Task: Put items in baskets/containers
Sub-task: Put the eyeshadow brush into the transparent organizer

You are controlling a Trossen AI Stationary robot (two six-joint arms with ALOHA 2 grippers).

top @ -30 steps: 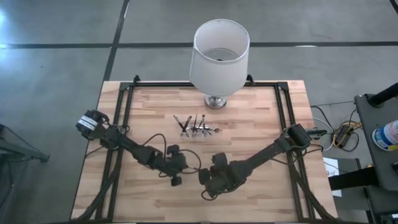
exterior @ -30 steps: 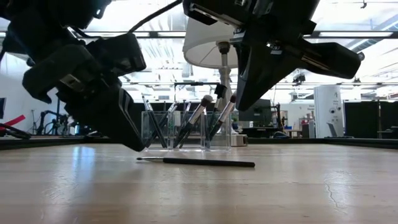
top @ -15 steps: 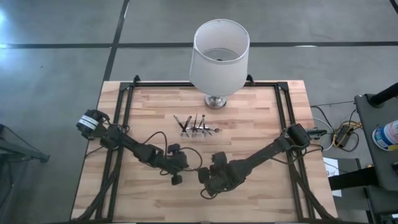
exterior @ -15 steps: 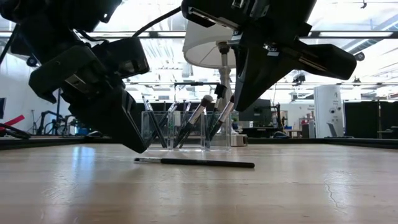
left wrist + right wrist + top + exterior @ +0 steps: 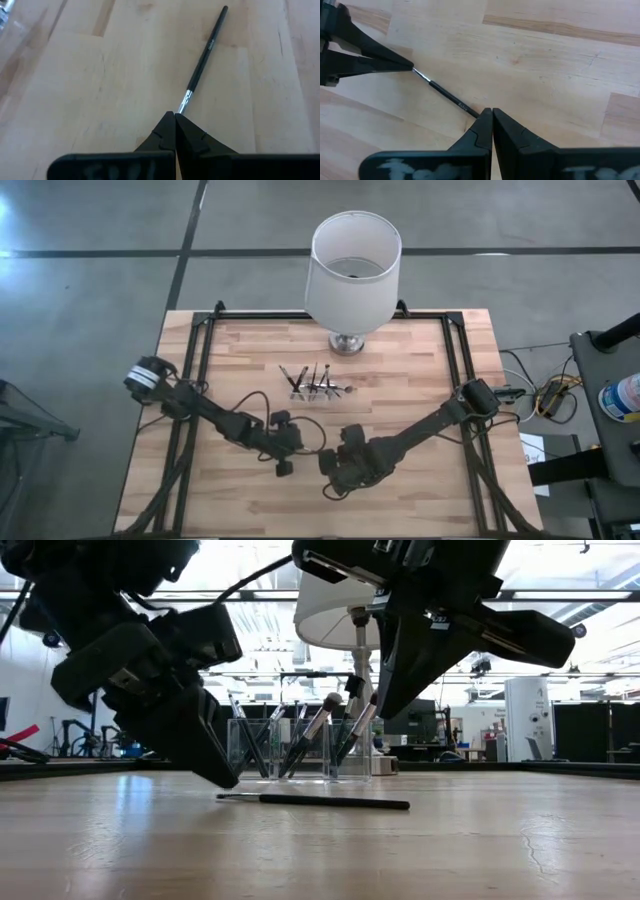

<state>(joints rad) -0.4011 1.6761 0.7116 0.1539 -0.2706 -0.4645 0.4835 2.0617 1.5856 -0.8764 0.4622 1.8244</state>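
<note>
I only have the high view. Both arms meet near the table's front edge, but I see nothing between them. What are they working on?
Observer: The low view shows one thin dark brush lying flat on the table, in front of the clear holder.
Operator: Is the left gripper holding it?
Observer: The left gripper is shut, with its tips right at the brush's metallic end. Whether it pinches the brush cannot be told.
Operator: And the right?
Observer: The right gripper is shut too, over the dark handle end. In the low view it hangs well above the table.
</note>
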